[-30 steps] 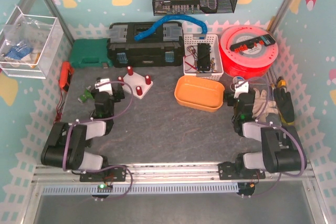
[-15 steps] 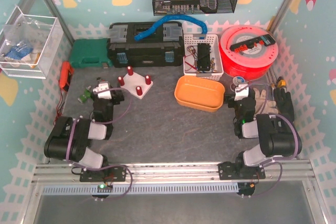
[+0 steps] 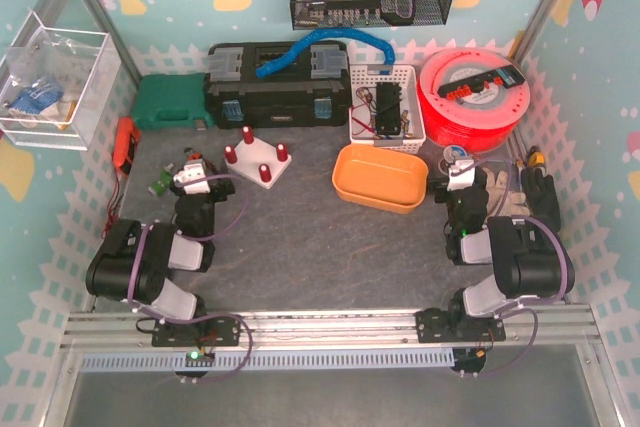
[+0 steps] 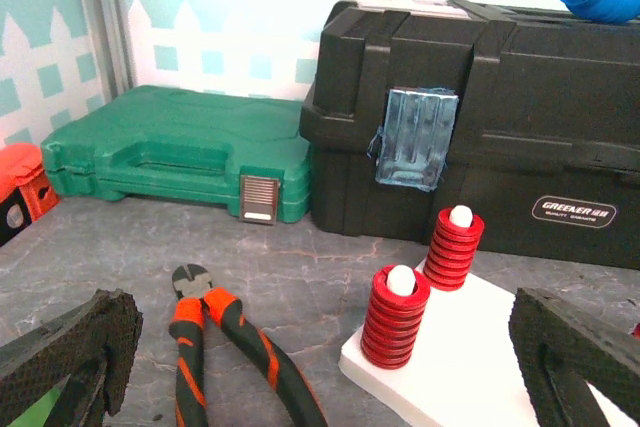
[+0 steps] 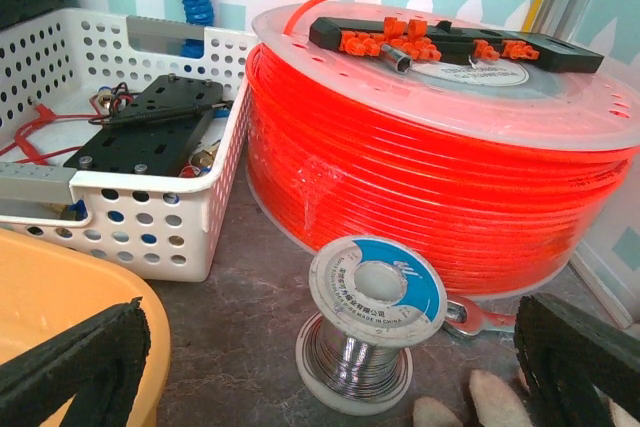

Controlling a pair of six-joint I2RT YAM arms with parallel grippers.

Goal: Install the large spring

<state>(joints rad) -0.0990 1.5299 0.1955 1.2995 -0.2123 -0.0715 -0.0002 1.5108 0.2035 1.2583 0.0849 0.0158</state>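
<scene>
A white peg base (image 3: 262, 161) stands left of centre with red springs upright on its pegs. In the left wrist view, two red springs (image 4: 396, 317) (image 4: 454, 249) sit over white pegs on the base (image 4: 480, 372). My left gripper (image 3: 196, 168) (image 4: 320, 387) is open and empty, a little to the left of the base and facing it. My right gripper (image 3: 459, 163) (image 5: 330, 377) is open and empty at the right, facing a solder spool (image 5: 370, 327). I cannot tell which spring is the large one.
Orange-handled cutters (image 4: 215, 347) lie just left of the base. A green case (image 4: 170, 152) and a black toolbox (image 4: 480, 137) stand behind it. An orange bowl (image 3: 380, 176), a white basket (image 5: 110, 147), a red filament reel (image 5: 440, 147) and gloves (image 3: 505, 202) are on the right.
Both grippers are at almost the same place and height as a second ago. The left gripper has shifted slightly left, away from the base. Both grippers stay open and empty.
</scene>
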